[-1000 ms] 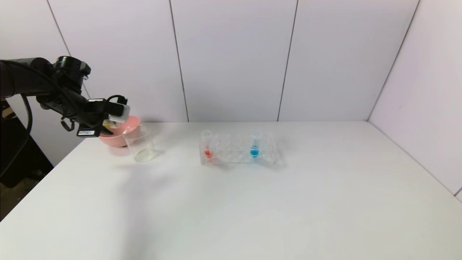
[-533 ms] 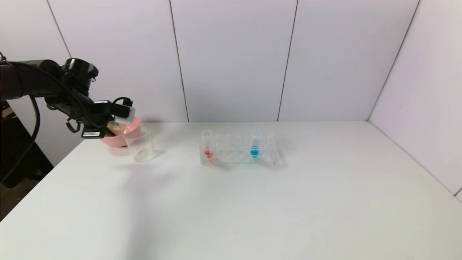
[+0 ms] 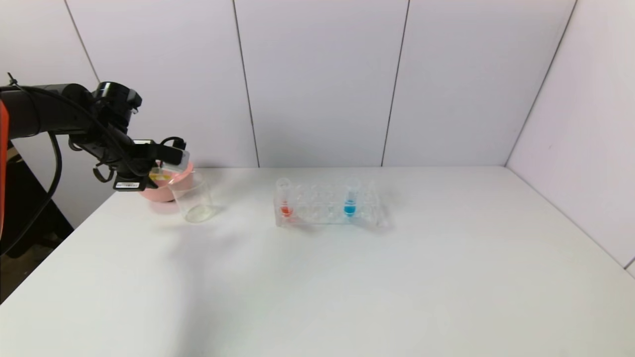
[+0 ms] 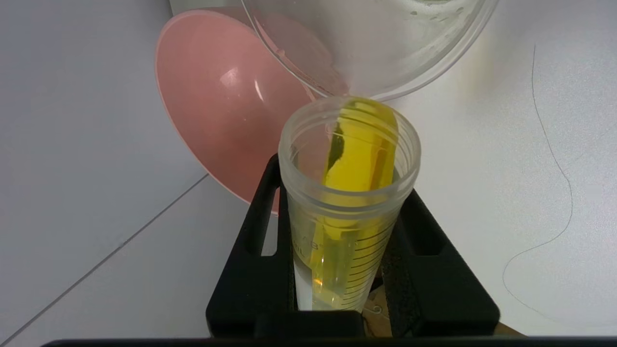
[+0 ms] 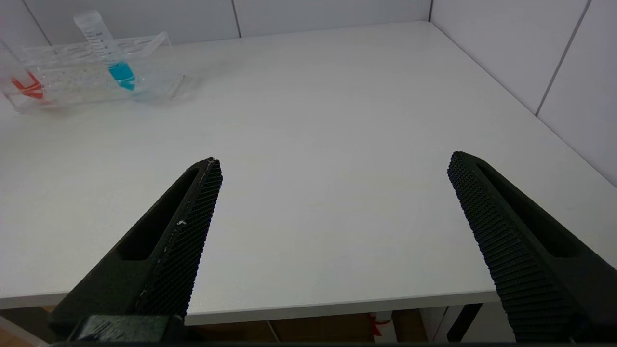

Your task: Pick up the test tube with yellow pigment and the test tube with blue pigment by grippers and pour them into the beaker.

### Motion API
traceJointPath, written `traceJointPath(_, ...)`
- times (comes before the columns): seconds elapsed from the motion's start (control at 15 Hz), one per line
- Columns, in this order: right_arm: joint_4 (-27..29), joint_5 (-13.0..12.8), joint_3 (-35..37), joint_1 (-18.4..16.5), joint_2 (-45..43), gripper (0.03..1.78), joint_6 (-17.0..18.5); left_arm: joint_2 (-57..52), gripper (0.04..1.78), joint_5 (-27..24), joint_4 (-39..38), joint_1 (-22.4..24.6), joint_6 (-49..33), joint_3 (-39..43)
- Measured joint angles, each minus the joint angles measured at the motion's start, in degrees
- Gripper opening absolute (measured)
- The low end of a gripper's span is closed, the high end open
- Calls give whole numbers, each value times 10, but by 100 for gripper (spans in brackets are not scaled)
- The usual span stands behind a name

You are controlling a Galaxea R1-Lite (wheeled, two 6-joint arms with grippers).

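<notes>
Now the left hand (image 4: 344,270), black and two-fingered, is clamped on the slim clear test tube with yellow pigment (image 4: 352,202), held tipped nearly level with its open mouth just above the rim of the short clear glass beaker (image 3: 194,202). Yellow liquid lies along the tube's lower wall up toward the lip; none shows in the beaker yet. Judging by that, the first pour is under way and barely begun.

The risk lies at the rim: the tube's mouth sits over the beaker's near edge rather than its middle, so a quick tilt could send liquid down the outside wall onto the white bench (image 3: 347,277), or a nudge could tip the light beaker.

Touching or just behind the beaker stands a pink plastic bowl (image 3: 171,186), close enough to crowd the hand's wrist. Well apart from the beaker, toward the robot's right, a clear plastic tube rack (image 3: 327,206) holds the test tube with blue pigment (image 3: 350,198) upright, and a tube with red-orange liquid (image 3: 285,198) at the rack's end nearer the beaker.

The right hand (image 5: 337,193), fingers spread wide and empty, waits raised at the bench's front edge, far from the beaker.
</notes>
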Motion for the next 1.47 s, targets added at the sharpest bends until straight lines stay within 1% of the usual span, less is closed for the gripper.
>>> traceJointPath(0.47, 0, 0, 0, 0, 0, 171, 0, 6, 52, 7, 0, -5, -2, -1)
traceJointPath(0.67, 0, 0, 0, 0, 0, 171, 0, 7, 52, 21, 1, -8, -8, -1)
traceJointPath(1.13, 0, 0, 0, 0, 0, 171, 0, 7, 52, 24, 4, -11, -9, -1)
traceJointPath(1.47, 0, 0, 0, 0, 0, 171, 0, 6, 52, 38, 3, -15, -9, -1)
